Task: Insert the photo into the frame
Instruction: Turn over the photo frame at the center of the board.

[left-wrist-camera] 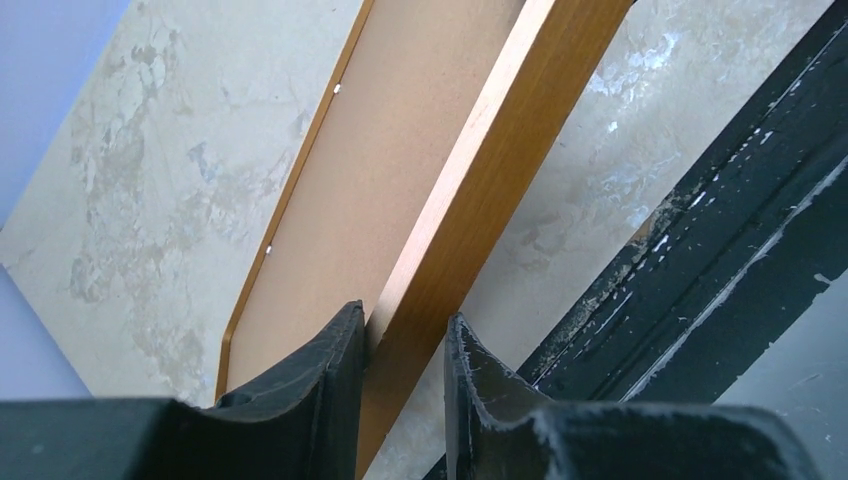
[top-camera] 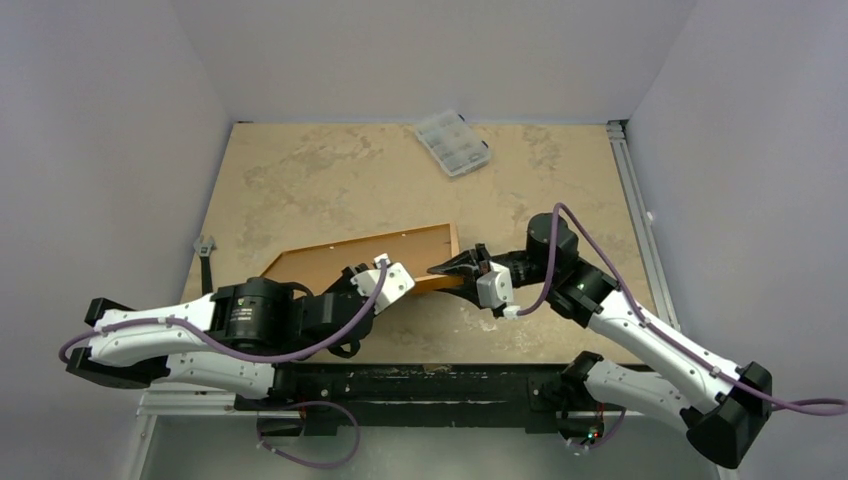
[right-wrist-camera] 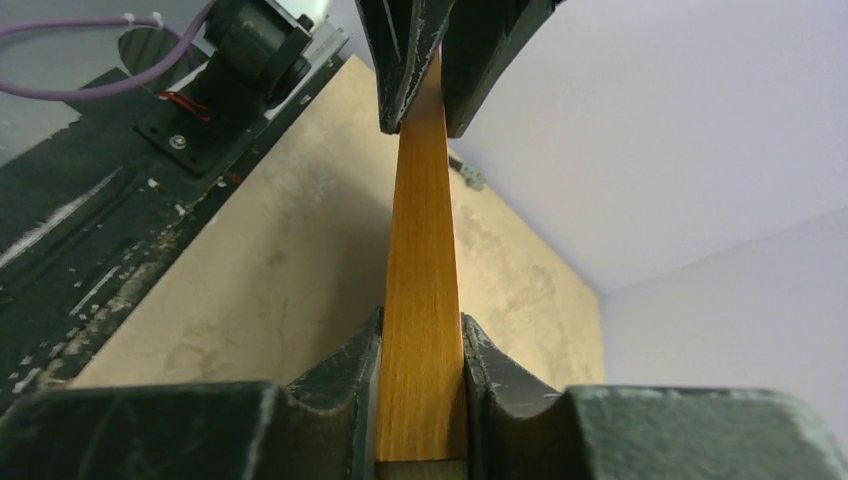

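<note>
The orange-brown wooden frame (top-camera: 365,258) is tilted, its near rail raised off the tan table and held by the right gripper while the left one lets go. My left gripper (top-camera: 385,282) is opening around that rail, with the rail (left-wrist-camera: 480,180) running up between its fingers (left-wrist-camera: 405,315). My right gripper (top-camera: 455,268) is shut on the frame's right end, and the rail (right-wrist-camera: 420,250) fills the gap between its fingers (right-wrist-camera: 422,325). The left gripper's fingers (right-wrist-camera: 400,60) are releasing the same rail further along. A plain brown backing board (left-wrist-camera: 380,170) lies inside the frame. The photo is out of view.
A small clear plastic compartment box (top-camera: 453,142) sits at the back of the table. A small dark tool (top-camera: 205,250) lies at the table's left edge. The black base rail (top-camera: 420,385) runs along the near edge. Grey walls enclose three sides.
</note>
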Controlling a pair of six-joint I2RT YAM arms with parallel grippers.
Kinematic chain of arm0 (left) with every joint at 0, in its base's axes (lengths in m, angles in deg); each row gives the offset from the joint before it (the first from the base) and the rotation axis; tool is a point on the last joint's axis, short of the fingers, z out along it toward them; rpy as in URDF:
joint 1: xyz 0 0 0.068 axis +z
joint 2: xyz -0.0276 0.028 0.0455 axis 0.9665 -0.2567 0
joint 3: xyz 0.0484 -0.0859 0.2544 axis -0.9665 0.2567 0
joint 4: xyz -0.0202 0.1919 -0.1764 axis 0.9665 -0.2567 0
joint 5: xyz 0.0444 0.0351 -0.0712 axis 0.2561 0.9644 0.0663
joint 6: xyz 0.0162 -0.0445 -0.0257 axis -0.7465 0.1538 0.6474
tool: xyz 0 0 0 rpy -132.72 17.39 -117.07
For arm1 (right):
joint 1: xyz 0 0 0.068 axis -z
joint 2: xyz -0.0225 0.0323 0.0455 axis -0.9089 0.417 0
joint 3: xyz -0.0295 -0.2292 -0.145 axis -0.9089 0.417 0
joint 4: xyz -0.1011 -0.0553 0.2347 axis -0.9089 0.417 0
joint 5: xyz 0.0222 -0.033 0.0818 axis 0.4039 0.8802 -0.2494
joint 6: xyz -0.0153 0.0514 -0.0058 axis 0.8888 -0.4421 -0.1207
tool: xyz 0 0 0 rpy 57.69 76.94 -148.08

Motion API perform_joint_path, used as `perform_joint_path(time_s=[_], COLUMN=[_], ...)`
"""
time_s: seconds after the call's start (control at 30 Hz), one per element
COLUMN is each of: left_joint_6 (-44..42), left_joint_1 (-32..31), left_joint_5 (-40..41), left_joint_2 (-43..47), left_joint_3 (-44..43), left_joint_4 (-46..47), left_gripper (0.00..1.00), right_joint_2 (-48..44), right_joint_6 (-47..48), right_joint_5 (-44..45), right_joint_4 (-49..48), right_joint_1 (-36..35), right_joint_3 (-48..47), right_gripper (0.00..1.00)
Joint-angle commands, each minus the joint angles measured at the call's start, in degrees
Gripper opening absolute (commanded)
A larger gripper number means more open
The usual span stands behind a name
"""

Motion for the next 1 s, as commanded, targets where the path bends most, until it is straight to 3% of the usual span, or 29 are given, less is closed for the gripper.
perform_joint_path(time_s=[0.0, 0.17, 0.23, 0.5, 0.73, 0.97], left_joint_6=[7.4, 5.7, 4.7, 2.7, 4.1, 11.0], left_joint_1=[-0.1, -0.1, -0.1, -0.1, -0.1, 0.0], left_joint_5=[-1.1, 0.7, 1.2, 3.0, 2.6, 5.2], left_joint_2=[-0.5, -0.9, -1.3, -1.9, 1.0, 2.7], left_joint_3=[-0.5, -2.0, -3.5, -7.7, -5.2, -0.8], left_joint_4=[6.1, 7.8, 8.7, 15.7, 26.1, 25.4], left_gripper=[0.15, 0.71, 0.83, 0.90, 0.94, 0.94], right_joint_2=[-1.8, -3.3, -3.7, -4.6, -4.9, -4.8], right_joint_6=[-6.6, -9.4, -10.6, -20.4, -36.3, -52.3], right_joint_5=[-0.4, 0.2, 0.4, 2.2, 6.5, 11.8], right_joint_4=[1.7, 2.2, 2.9, 4.9, 4.2, 2.4], right_joint_1=[-0.5, -0.5, -0.5, -0.5, -0.4, -0.4], right_joint_3=[-4.2, -3.1, -3.0, -4.5, -6.0, -3.9], right_gripper=[0.05, 0.00, 0.00, 0.00, 0.00, 0.00])
